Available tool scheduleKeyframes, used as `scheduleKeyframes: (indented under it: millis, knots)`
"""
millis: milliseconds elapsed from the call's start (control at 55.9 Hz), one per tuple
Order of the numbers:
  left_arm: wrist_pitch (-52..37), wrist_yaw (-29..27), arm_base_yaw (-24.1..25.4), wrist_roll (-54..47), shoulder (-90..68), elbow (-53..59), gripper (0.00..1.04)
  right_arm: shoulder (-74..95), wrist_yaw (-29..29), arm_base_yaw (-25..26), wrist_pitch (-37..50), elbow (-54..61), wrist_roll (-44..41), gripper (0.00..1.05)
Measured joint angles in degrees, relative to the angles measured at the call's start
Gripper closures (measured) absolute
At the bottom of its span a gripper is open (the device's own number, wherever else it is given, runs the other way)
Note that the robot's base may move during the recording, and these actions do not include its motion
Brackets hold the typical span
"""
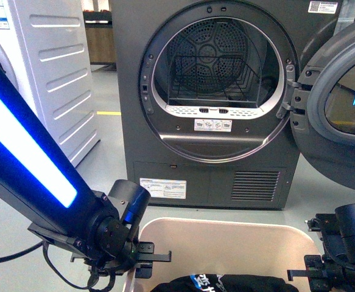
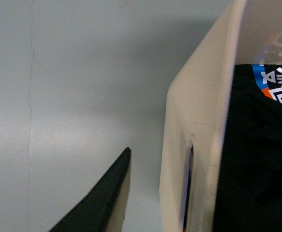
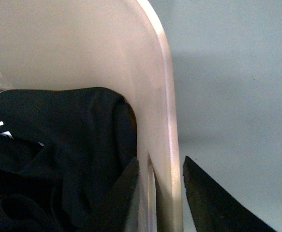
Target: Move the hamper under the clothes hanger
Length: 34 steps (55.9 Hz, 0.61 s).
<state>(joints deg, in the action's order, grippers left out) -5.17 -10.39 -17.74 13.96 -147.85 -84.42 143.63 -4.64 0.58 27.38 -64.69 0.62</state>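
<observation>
The beige hamper [image 1: 226, 240] stands on the floor at the bottom middle of the front view, with a black printed garment [image 1: 226, 285] inside. My left gripper [image 1: 148, 255] is open at the hamper's left rim. In the left wrist view one dark finger [image 2: 107, 193] hangs outside the hamper wall [image 2: 199, 121], clear of it, beside a handle slot. My right gripper [image 3: 162, 193] is shut on the hamper's right rim [image 3: 153, 72], one finger inside against the garment [image 3: 58, 159], one outside. The clothes hanger is out of view.
A dark grey dryer [image 1: 165, 152] stands close behind the hamper, its drum open and its round door [image 1: 341, 103] swung out at the right. A white appliance [image 1: 55, 73] stands at the left. Grey floor [image 2: 73, 96] lies around the hamper.
</observation>
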Motion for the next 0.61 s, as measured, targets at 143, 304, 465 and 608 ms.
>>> scheduleKeyframes:
  millis: [143,304,465,608]
  knots:
    - [0.33,0.13,-0.48,0.17,-0.11,-0.39,0.89,0.28,0.31,-0.17,-0.02,0.0,0.02,1.0]
    - [0.33,0.07,-0.7,0.46,-0.13,-0.46,1.01,0.28,0.31,-0.22,-0.15,-0.02,0.0,1.02]
    - [0.5,-0.35,-0.66,0.57,0.07,-0.31,1.01,-0.33,0.39,-0.22,-0.79,0.09,-0.15,1.02]
    - [0.55,-0.81,-0.63,0.66,0.92,0.85,1.01,-1.77,0.68,-0.24,-1.33,0.87,-0.66,1.02]
